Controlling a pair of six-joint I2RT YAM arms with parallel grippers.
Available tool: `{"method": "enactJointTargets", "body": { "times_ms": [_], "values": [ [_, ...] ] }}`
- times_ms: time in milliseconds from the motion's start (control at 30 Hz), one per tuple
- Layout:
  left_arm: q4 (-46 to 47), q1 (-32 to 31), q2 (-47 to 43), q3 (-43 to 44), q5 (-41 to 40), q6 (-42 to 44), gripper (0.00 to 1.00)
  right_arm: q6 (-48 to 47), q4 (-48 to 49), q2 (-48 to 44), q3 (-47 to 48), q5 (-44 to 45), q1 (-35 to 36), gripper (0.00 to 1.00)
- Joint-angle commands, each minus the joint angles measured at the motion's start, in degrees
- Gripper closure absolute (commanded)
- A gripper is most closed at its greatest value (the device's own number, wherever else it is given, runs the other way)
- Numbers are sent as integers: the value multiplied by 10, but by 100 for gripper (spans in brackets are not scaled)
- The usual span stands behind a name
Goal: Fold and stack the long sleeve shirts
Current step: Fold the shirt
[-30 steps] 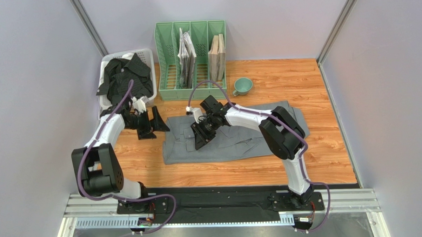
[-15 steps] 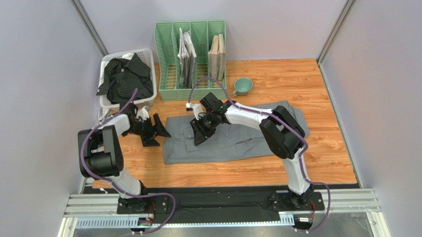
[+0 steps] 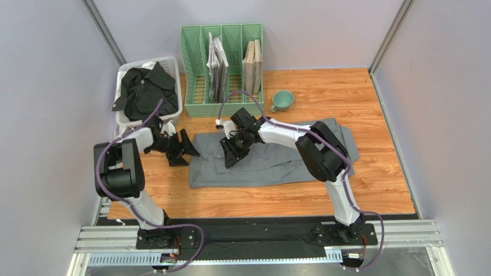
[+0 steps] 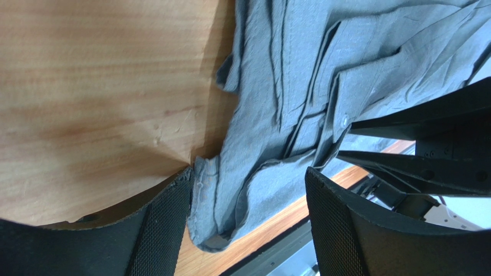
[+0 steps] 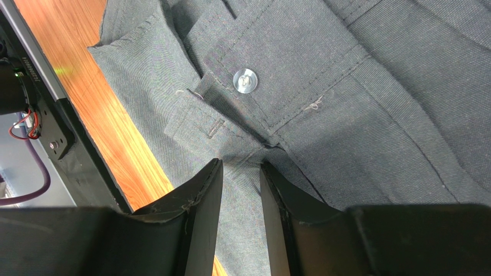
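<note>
The right pincer (image 5: 241, 168) is drawn almost together, with only a slim gap between its matte black fingers. Its tips pinch a ridge of the grey shirt (image 3: 255, 171) beside the placket, where creases gather near a pale round button (image 5: 245, 80). The left pincer (image 4: 249, 175) is spread wide and holds nothing. It sits at the shirt's left edge, with a rumpled corner of the hem showing between its fingers (whether they touch the cloth I cannot tell). The grey shirt lies across the middle of the tabletop (image 3: 378, 170), an orange-brown wood-grain board, and is creased in overlapping flaps, with the right arm reaching over it. The black shirt (image 3: 145, 92) is heaped in a white basket (image 3: 124, 72) at the far left corner, with one dark fold hanging over the rim. Just right of the basket a green slotted rack (image 3: 193, 60) stands against the back wall, with papers and flat books upright in its slots. A small teal mug (image 3: 282, 100) sits near the rack's right end, apart from the grey shirt. Plain pale lilac-grey walls close in three sides, and the arm bases are fixed to a metal rail at the near edge. The grey cloth has a fine even weave with straight stitched seams, and the left pincer's pads (image 4: 167, 224) carry a fine mesh pattern on tapered fingers
</note>
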Motion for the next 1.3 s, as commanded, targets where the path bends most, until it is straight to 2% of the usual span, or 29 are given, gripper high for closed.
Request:
{"method": "enactJointTargets", "body": {
  "times_ms": [0, 433, 600, 900, 1033, 1267],
  "values": [
    [-1, -16, 28, 29, -64, 23, 23, 6, 14, 17, 7, 6, 1, 62],
    [-33, -41, 49, 71, -61, 10, 23, 16, 14, 27, 13, -1, 1, 64],
    [-48, -42, 41, 79, -30, 15, 31, 17, 14, 24, 10, -1, 2, 64],
    [14, -56, 18, 38, 15, -29, 26, 24, 20, 25, 6, -10, 0, 66],
    [63, -64, 12, 25, 27, -45, 27, 26, 21, 21, 3, -11, -1, 67],
    [95, -93, 15, 19, 46, -60, 30, 28, 21, 21, 4, -11, -1, 68]
  ]
}}
